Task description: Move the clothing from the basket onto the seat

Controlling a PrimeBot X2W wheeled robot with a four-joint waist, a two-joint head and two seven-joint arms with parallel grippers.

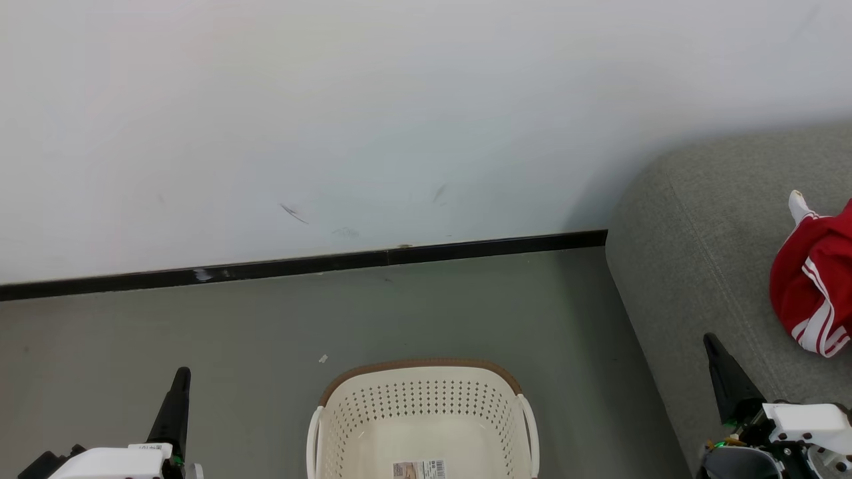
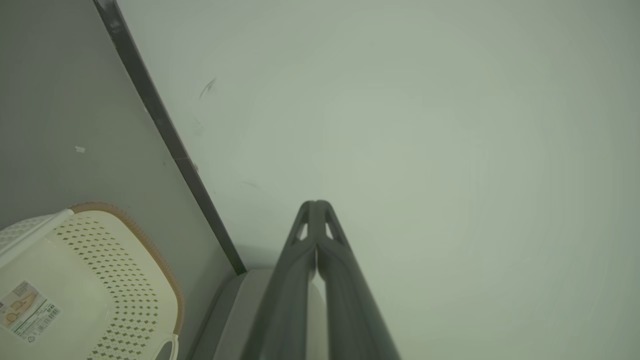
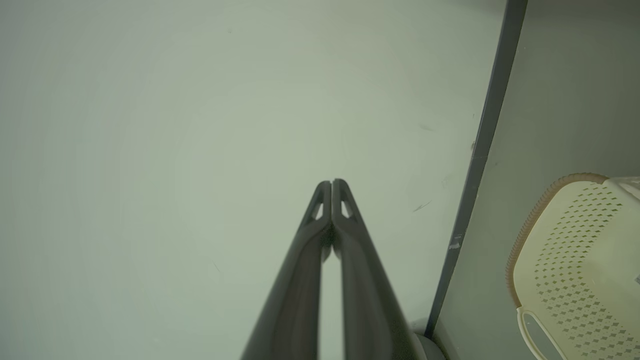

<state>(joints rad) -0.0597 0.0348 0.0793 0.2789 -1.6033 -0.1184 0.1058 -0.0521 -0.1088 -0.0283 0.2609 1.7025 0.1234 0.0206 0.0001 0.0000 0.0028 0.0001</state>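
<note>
Clothing (image 1: 815, 279) lies bunched on the seat (image 1: 699, 219) at three o'clock, the basket (image 1: 423, 412) at six looks bare, and my left hand (image 1: 180, 382) and right hand (image 1: 715, 352) are pressed together, empty, so I judge only a last check remains.

The head camera is looking forward and down, taking in the wall (image 1: 399, 120), floor (image 1: 200, 332), basket (image 1: 419, 399) at bottom centre and seat (image 1: 692, 233) at right. Both wrist cameras are facing that same wall, each catching the basket in a lower corner.
</note>
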